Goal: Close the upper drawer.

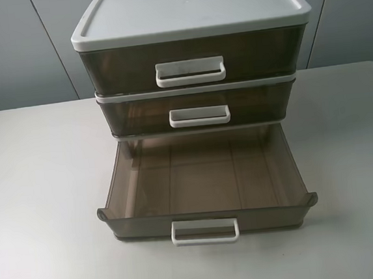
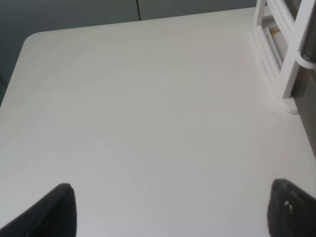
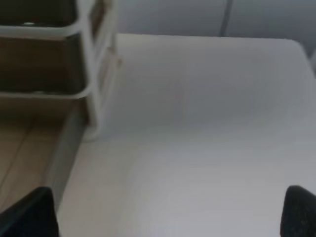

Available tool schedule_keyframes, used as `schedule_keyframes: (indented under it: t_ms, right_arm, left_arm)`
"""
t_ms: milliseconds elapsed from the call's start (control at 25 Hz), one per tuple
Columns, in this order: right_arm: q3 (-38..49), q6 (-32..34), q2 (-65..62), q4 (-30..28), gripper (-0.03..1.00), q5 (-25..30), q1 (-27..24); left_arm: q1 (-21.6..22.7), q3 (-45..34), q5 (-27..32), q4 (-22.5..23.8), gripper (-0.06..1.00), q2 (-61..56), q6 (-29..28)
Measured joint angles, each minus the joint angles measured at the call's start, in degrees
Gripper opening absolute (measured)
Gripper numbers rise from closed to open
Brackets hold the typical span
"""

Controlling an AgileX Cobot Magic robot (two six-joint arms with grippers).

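Note:
The upper drawer (image 1: 192, 55) is the top smoky-brown one of a three-drawer cabinet, right under the white lid (image 1: 188, 9). Its front stands flush with the cabinet frame, and its wide white loop handle (image 1: 190, 72) has grey scuffs. Neither gripper shows in the exterior high view. My left gripper (image 2: 170, 212) is open and empty over bare table, left of the cabinet frame (image 2: 291, 64). My right gripper (image 3: 168, 212) is open and empty over bare table, right of the cabinet frame (image 3: 94, 74).
The shallower middle drawer (image 1: 197, 107) is pushed in. The bottom drawer (image 1: 203, 177) is pulled far out and holds nothing, its clean white handle (image 1: 205, 231) towards the table's front edge; its side wall shows in the right wrist view (image 3: 66, 148). The white table (image 1: 41, 191) lies on both sides.

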State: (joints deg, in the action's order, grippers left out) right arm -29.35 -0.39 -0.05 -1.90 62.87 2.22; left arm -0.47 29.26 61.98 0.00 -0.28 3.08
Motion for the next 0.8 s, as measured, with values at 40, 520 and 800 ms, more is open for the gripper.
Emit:
schedule_keyframes:
  t_ms: [40,520,800]
  right_arm:
    - [0.0,-0.18,0.0,0.0,0.68,0.0,-2.08]
    - [0.0,-0.37,0.0,0.21,0.68,0.0,-4.3]
    - [0.0,-0.37,0.0,0.21,0.68,0.0,-2.69]
  left_arm:
    - [0.0,0.0,0.0,0.0,0.74,0.0,0.0]
    - [0.0,0.0,0.0,0.0,0.74,0.0,0.0]
    - [0.0,0.0,0.0,0.0,0.74,0.0,0.0]
